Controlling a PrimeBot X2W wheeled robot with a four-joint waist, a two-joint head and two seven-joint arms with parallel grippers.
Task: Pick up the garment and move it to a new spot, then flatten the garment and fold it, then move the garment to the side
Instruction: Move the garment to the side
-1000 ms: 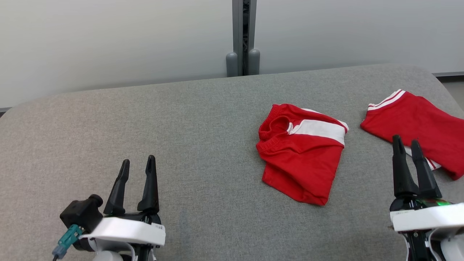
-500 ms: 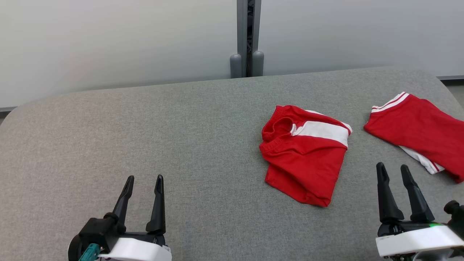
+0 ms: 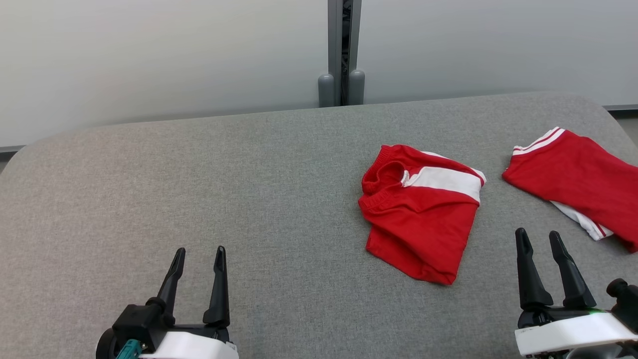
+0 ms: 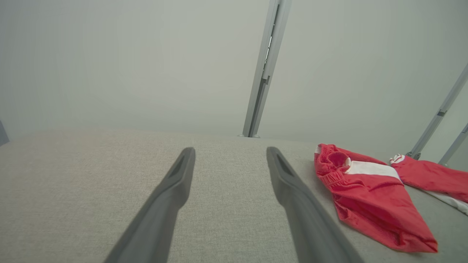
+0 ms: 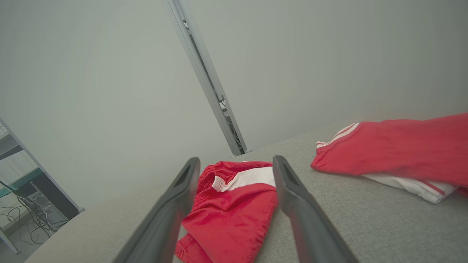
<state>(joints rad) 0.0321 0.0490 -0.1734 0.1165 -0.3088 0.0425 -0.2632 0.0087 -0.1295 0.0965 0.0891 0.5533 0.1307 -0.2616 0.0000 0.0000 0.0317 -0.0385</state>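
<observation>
A red garment (image 3: 421, 214) with a white band lies folded in a compact bundle on the grey padded table (image 3: 199, 164), right of centre. It also appears in the left wrist view (image 4: 369, 193) and in the right wrist view (image 5: 234, 208). My left gripper (image 3: 200, 252) stands open at the lower left, far from the garment, with nothing between its fingers (image 4: 230, 151). My right gripper (image 3: 537, 233) stands open at the lower right, a short way right of the bundle and not touching it (image 5: 236, 160).
A second red garment (image 3: 578, 184) with white stripes lies near the table's right edge (image 5: 395, 149). A pale wall with a grey post (image 3: 342, 50) runs behind the table. The rounded table corners fall away at both ends.
Both grippers have drawn back toward the near edge, still open. The right one, earlier over the striped garment's edge, now stands apart from it. The camera shifted slightly; the garments lie as before.
</observation>
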